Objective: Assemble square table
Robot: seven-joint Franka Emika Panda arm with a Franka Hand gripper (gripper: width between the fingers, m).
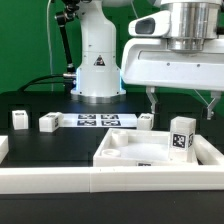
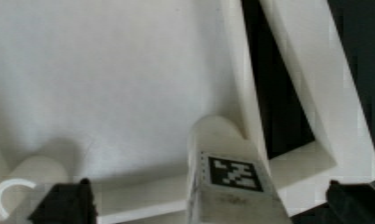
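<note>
The square table top (image 1: 128, 160) is a white tray with a raised rim, lying at the front on the exterior view's right. One tagged leg post (image 1: 181, 135) stands upright on it. My gripper (image 1: 181, 109) hangs open just above that post, one finger on each side. In the wrist view the post (image 2: 232, 165) rises between my fingertips (image 2: 59, 202) with a gap on both sides, over the tray's floor (image 2: 113, 90). Other loose leg posts (image 1: 20, 120) (image 1: 48, 122) (image 1: 146, 121) lie on the black table behind the top.
The marker board (image 1: 97, 121) lies flat in front of the robot base (image 1: 97, 70). A long white border rail (image 1: 90, 182) runs along the front edge. In the wrist view the tray's rim (image 2: 273, 90) passes close by the post.
</note>
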